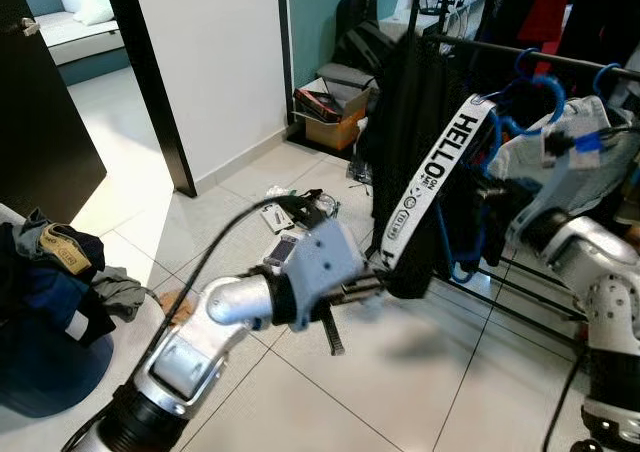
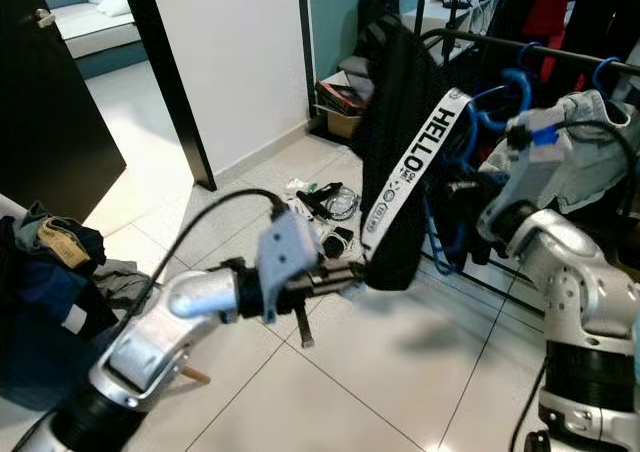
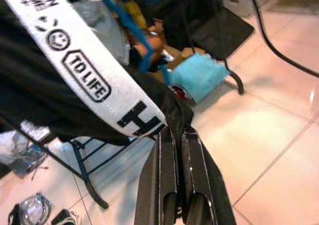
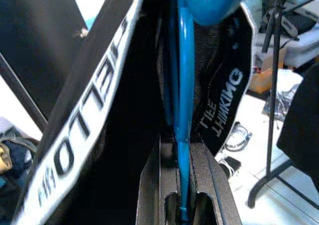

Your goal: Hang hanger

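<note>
The blue hanger (image 4: 184, 85) carries a black garment (image 2: 395, 122) with a white strap (image 2: 410, 167) printed "HELLO". It is held up just in front of the black rail (image 1: 560, 57), its hook (image 1: 540, 87) near the rail; whether it touches cannot be told. The right claw (image 4: 183, 205) is closed on the hanger's blue bar, which runs between its two fingers (image 4: 212, 185). The left claw (image 3: 178, 185) has its fingers together, pinching the garment's lower edge beside the strap. Other blue hangers (image 1: 605, 77) hang on the rail with clothes. Under it stands the rack's black foot (image 3: 89, 185) on the tiled floor (image 1: 400, 372). Small clutter (image 2: 325, 202) lies on the floor near the rack. A clothes pile (image 1: 55, 262) sits off to the robot's left.
</note>
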